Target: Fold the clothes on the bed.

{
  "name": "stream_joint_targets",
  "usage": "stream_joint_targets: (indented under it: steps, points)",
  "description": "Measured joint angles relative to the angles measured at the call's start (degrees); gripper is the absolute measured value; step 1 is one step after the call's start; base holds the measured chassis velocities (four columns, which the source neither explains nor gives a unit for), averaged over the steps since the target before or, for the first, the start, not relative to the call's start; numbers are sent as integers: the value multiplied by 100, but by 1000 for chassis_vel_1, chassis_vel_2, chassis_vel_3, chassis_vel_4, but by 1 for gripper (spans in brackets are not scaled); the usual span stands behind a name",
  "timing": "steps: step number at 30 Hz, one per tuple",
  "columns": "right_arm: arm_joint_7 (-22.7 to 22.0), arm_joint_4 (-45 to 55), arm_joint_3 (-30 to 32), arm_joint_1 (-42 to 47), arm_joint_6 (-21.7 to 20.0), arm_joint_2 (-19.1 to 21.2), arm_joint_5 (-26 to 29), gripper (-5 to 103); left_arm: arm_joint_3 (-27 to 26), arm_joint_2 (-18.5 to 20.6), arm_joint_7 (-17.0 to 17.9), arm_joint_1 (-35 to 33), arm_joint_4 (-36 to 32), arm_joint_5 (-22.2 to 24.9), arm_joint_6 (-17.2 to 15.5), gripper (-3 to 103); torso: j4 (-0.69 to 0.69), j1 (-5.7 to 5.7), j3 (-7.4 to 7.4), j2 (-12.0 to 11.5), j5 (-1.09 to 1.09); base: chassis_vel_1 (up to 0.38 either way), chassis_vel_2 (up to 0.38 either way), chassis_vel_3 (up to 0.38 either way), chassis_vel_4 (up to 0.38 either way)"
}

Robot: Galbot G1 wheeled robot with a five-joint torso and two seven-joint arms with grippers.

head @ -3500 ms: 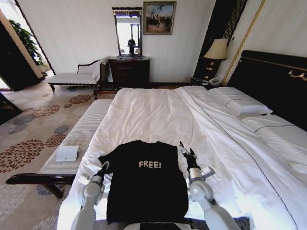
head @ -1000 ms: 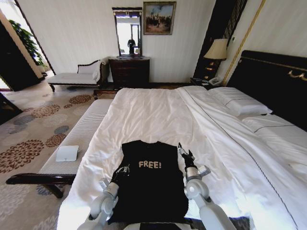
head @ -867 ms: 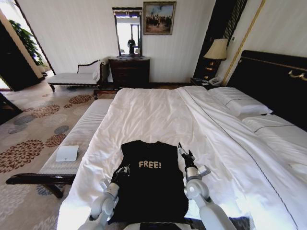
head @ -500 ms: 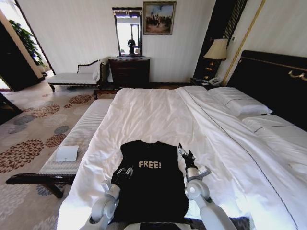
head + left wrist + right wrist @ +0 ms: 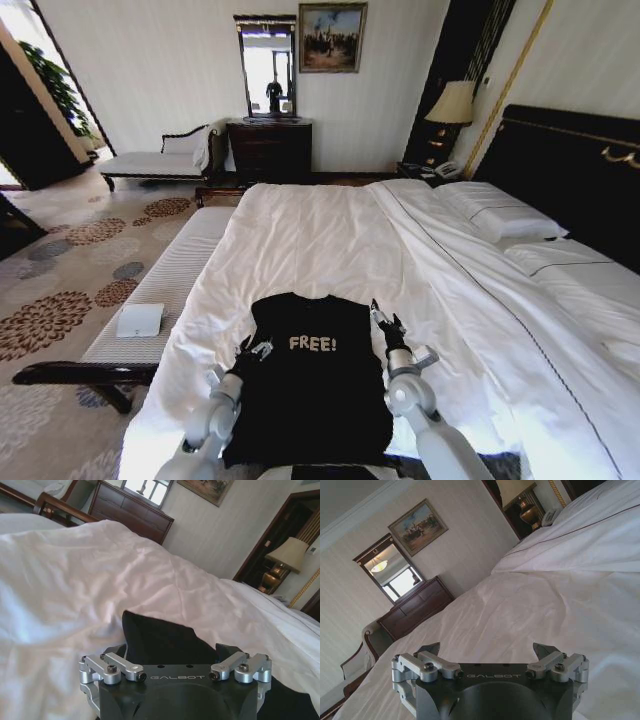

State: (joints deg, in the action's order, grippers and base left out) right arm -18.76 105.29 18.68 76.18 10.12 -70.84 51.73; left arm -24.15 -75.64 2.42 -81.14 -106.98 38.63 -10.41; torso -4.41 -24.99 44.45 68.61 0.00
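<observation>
Head view: black T-shirt [image 5: 312, 375] flat on the near end of the bed [image 5: 330, 240], both of your tools at its sides.

Your shirt lies chest-up with the white "FREE!" lettering showing, on the white duvet [image 5: 300, 235], and its left sleeve looks folded in over the body. Your left tool [image 5: 252, 351] sits at the shirt's left edge; in the left wrist view its jaws stand spread apart with black fabric just ahead of them. Your right tool [image 5: 384, 320] is just beside the shirt's right edge, released too, fingers wide with only duvet past them.
</observation>
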Motion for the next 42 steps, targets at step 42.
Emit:
stream_joint_targets:
  steps: [42]
  points:
    - [-175,-290,-222,-184,-95,-46,-156,100,1607,-992,2186,862,1471,-3966,-109,90,0,0,0,-1,-9,0,0,0,0]
